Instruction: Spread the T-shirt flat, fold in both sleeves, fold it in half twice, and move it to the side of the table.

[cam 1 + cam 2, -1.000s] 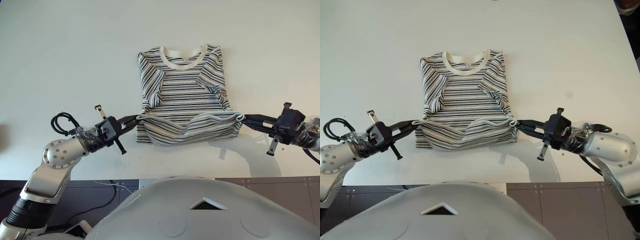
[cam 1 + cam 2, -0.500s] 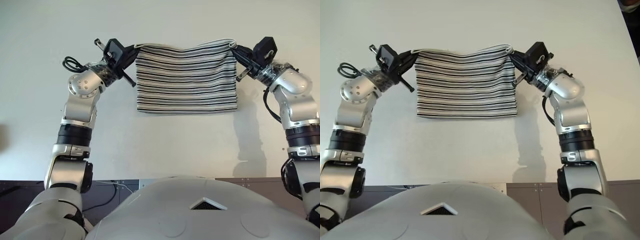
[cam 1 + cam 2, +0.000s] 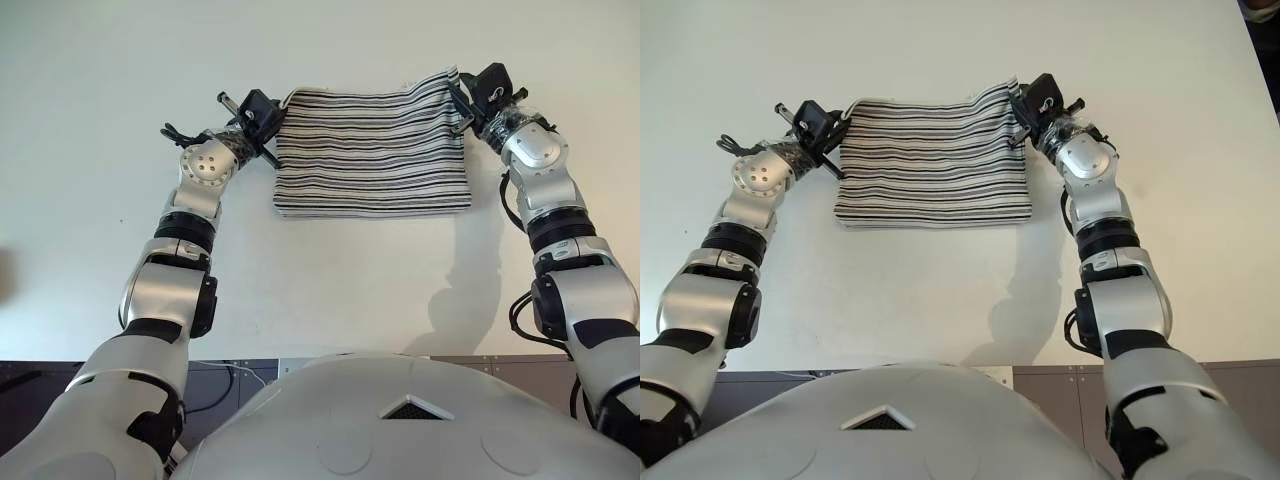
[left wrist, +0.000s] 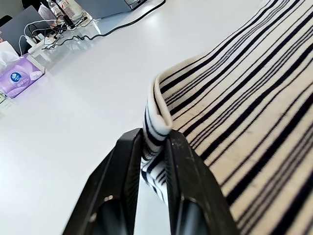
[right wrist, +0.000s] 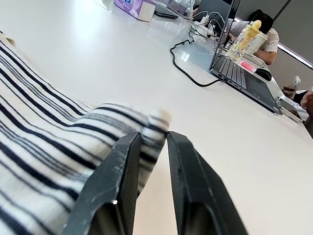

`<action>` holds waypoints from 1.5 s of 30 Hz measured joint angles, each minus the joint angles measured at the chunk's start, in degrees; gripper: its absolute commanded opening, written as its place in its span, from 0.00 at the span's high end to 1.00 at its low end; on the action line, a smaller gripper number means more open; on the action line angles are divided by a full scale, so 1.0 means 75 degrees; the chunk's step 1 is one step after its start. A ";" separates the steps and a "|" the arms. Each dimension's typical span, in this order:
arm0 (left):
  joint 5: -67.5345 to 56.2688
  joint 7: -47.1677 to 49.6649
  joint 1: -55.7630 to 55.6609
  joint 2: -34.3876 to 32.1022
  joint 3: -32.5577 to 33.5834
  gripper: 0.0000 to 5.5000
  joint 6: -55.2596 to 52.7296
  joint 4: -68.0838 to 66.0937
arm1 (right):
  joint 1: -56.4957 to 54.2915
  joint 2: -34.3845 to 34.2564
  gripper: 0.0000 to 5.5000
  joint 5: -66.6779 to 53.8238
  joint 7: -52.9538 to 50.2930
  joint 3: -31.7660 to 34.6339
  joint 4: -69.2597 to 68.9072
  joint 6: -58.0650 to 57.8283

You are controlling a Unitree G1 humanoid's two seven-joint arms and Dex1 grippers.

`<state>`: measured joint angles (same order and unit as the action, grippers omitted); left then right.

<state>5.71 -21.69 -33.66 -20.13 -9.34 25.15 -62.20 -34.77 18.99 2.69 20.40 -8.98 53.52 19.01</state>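
Observation:
The striped T-shirt (image 3: 372,150) lies folded in half on the white table (image 3: 320,270), its doubled edge on the near side. My left gripper (image 3: 278,108) is at the far left corner, shut on the hem; in the left wrist view the black fingers (image 4: 178,161) pinch the rolled striped edge (image 4: 155,110). At the far right corner my right gripper (image 3: 458,97) is shut on the cloth, and that corner stands slightly raised. The right wrist view has the striped corner (image 5: 122,120) running in between the fingers (image 5: 122,166).
Beyond the shirt the table carries a purple tissue box (image 4: 22,78), a black cable (image 5: 190,68), a laptop (image 5: 244,81) and bottles. A person sits behind the laptop. Bare tabletop lies on both sides of the shirt and towards me.
Both grippers carried the near hem up and over to the far edge, folding the shirt in half. Since half a second ago they have moved forward and down and the cloth lies flatter.

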 measured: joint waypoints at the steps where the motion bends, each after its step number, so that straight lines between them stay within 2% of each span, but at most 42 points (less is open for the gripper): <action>1: 0.0025 0.0410 -0.0181 0.0049 0.0101 0.80 0.0021 -0.0160 | -0.0109 -0.0073 0.71 0.0081 -0.0173 0.0023 0.0157 0.0050; 3: 0.0066 0.0870 -0.0472 0.0082 0.0220 0.80 0.0049 -0.0390 | -0.0267 -0.0141 0.62 0.0227 -0.0438 0.0033 0.0365 0.0108; 8: 0.0404 0.2028 -0.0587 -0.0095 0.0389 0.80 -0.0029 -0.1003 | -0.0631 -0.0153 0.62 0.0754 -0.1101 -0.0020 0.0766 0.0289; 12: 0.0073 0.2452 -0.0532 -0.0176 0.0967 0.80 -0.0024 -0.1041 | -0.1073 -0.0477 0.62 0.1606 -0.0568 -0.0810 0.1378 0.0748; 17: -0.0449 0.2805 -0.0064 0.0085 0.1615 0.80 0.0031 -0.0722 | -0.1736 -0.0438 0.62 0.2886 -0.0746 -0.1761 0.2480 0.0193; 22: -0.0507 0.2990 0.0598 0.0169 0.1860 0.80 0.0065 -0.0281 | -0.2048 0.0382 0.62 0.3517 -0.0893 -0.2157 0.2864 -0.0336; 26: -0.0433 0.3211 0.1130 0.0274 0.1872 0.80 0.0063 0.0162 | -0.2068 0.1439 0.62 0.3951 0.0276 -0.2622 0.2754 0.0190; 30: -0.0429 0.3276 0.1471 0.0305 0.1882 0.80 0.0079 0.0695 | -0.1243 0.2726 0.62 0.2446 0.3089 -0.2245 0.1393 0.1680; 32: -0.0434 0.3307 0.1780 0.0313 0.1898 0.80 0.0082 0.1155 | -0.0459 0.3174 0.62 0.1392 0.4331 -0.2203 -0.0089 0.1689; 34: -0.0434 0.3316 0.2307 0.0345 0.1906 0.80 0.0062 0.1876 | 0.0650 0.3446 0.62 0.0221 0.5482 -0.2239 -0.2322 0.1174; 36: -0.0436 0.3312 0.2696 0.0375 0.1905 0.80 -0.0063 0.2499 | 0.1339 0.3331 0.62 -0.0311 0.5885 -0.2399 -0.3976 0.0409; 39: -0.0440 0.3104 0.2976 0.0381 0.1890 0.80 -0.0689 0.3537 | 0.2205 0.2482 0.62 -0.0561 0.5815 -0.2753 -0.6112 -0.1158; 45: -0.0416 0.2629 0.3735 0.0322 0.1860 0.80 -0.1484 0.4915 | 0.3149 0.2455 0.62 -0.0227 0.4902 -0.2410 -0.7118 -0.2238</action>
<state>2.59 -1.97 -5.65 -17.71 4.61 14.02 -25.34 -11.16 37.40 0.98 57.17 -27.06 0.14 2.23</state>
